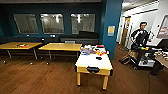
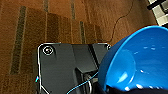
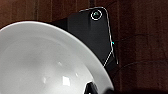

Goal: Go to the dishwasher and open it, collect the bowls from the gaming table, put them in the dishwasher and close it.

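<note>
Carrying a blue bowl in its left claw and a white bowl in its right, each apparently gripped though the fingers are unclear, the robot is facing the gaming table, dishwasher trip judged next.

1. The back wall was dark teal and held three interior windows that caught reflections of ceiling lights.
2. A teal pillar carried a yellow notice.
3. The floor was brown wood-look plank.
4. Two wooden-topped tables stood along a dark bench.
5. A bright white corridor opened to the right, where a person stood.
</note>
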You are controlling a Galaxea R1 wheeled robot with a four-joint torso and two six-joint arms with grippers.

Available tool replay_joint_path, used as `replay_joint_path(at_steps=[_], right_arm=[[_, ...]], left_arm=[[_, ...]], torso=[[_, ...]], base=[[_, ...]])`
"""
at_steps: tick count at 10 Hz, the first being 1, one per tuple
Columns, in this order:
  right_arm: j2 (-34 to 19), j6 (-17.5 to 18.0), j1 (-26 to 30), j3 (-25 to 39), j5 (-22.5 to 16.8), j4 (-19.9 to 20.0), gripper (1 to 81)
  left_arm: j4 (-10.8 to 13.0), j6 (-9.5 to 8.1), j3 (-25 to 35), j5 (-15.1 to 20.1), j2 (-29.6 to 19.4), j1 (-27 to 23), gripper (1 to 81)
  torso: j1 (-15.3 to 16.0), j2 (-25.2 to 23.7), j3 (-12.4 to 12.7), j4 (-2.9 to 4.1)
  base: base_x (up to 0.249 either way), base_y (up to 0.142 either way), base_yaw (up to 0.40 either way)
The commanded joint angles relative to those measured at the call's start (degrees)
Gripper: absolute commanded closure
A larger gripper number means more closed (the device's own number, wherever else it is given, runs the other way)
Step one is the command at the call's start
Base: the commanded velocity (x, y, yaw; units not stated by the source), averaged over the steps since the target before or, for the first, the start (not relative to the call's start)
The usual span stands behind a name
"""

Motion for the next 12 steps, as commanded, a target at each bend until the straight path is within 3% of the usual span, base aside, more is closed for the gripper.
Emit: replay_joint_path(at_steps=[1, 12], right_arm=[[-1.60, -0.06, 2.32, -0.08, -1.85, -0.96, 81.1], [-1.69, -0.06, 1.97, -0.52, -1.76, -0.96, 81.1]], left_arm=[[0.77, 0.17, 0.91, 1.24, -2.30, -2.09, 81.1], [0.59, 0.17, 0.30, 1.24, -1.86, -2.09, 81.1]], torso=[[0.00, 0.00, 0.00, 0.00], [0.02, 0.00, 0.00, 0.00]], base=[[0.000, 0.000, 0.000], [0.000, 0.000, -0.202]])
